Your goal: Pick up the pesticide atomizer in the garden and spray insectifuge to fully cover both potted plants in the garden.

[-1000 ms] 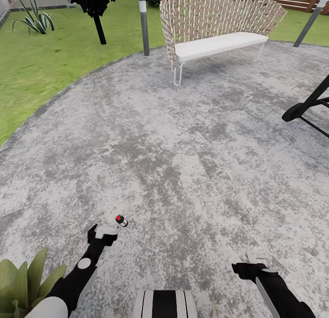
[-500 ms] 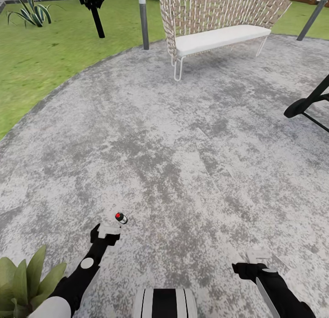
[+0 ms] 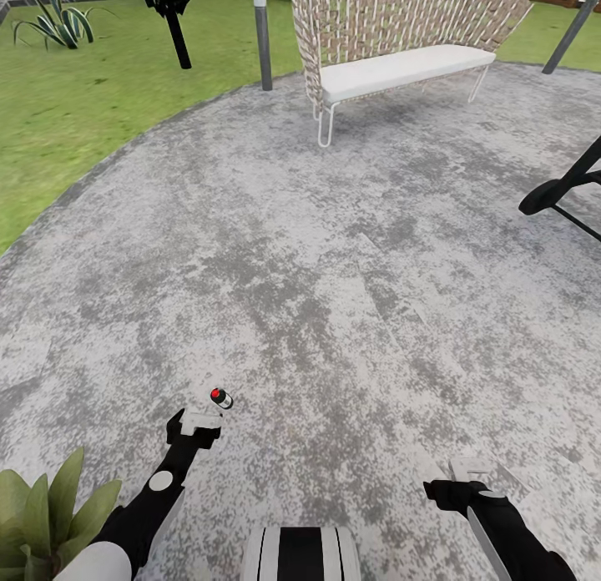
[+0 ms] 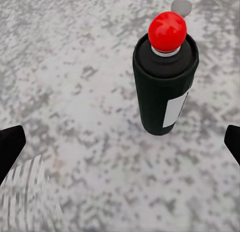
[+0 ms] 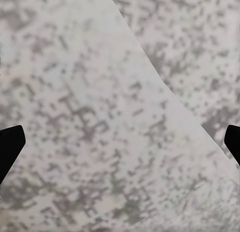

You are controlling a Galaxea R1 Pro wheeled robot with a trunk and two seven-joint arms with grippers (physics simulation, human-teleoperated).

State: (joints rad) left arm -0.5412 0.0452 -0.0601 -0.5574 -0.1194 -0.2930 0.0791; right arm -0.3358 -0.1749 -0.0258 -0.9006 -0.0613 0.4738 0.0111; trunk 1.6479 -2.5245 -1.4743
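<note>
The pesticide atomizer point(image 4: 165, 77) is a dark bottle with a white label strip and a round red top. It stands upright on the grey gravel patio point(image 3: 334, 297). In the head view the atomizer point(image 3: 221, 398) is small and just beyond my left gripper point(image 3: 199, 420). That left gripper point(image 4: 120, 147) is open, its fingers wide apart and short of the bottle, not touching it. My right gripper point(image 3: 470, 471) hangs open over bare gravel, and the right gripper point(image 5: 120, 147) has nothing between its fingers. One potted plant point(image 3: 42, 514), with pointed green leaves, sits at the lower left beside my left arm.
A woven bench point(image 3: 401, 38) with a white cushion stands at the far side of the patio. A grey post point(image 3: 262, 34) and a dark tree trunk point(image 3: 177, 34) rise at the lawn edge. A black chair frame point(image 3: 563, 193) juts in at the right. A striped-leaf plant point(image 3: 52, 22) grows far left.
The whole head view shifted slightly a second ago, so the camera moved. Since half a second ago nothing has visibly changed, and the atomizer stands in the same spot.
</note>
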